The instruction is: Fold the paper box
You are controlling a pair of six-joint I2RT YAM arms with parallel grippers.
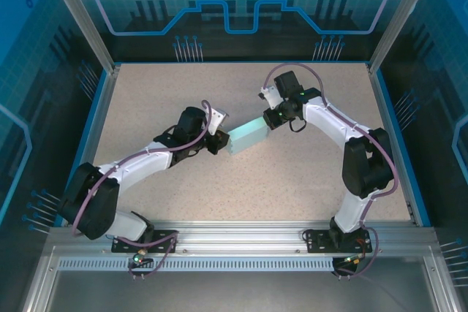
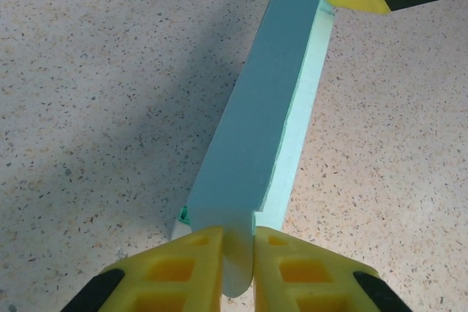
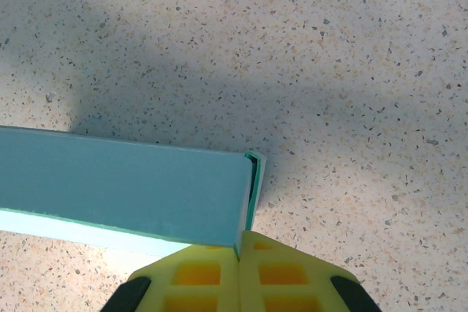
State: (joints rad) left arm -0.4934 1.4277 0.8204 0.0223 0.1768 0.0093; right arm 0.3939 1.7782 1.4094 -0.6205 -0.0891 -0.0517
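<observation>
Spanning the gap between both arms at mid-table, the paper box (image 1: 248,137) looks formed into a long rectangle. The left gripper (image 2: 238,250) is part open around a rounded end flap, and the right gripper (image 3: 239,250) is clamped on the opposite end. The wrist views show those end flaps apparently untucked, detail too small in the overhead view.

Paper box (image 1: 247,137) light blue; table (image 1: 219,202) beige, dark-speckled

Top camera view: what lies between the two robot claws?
A light blue thin-card paper box spans from left gripper to right gripper, clear in the top view.
</observation>
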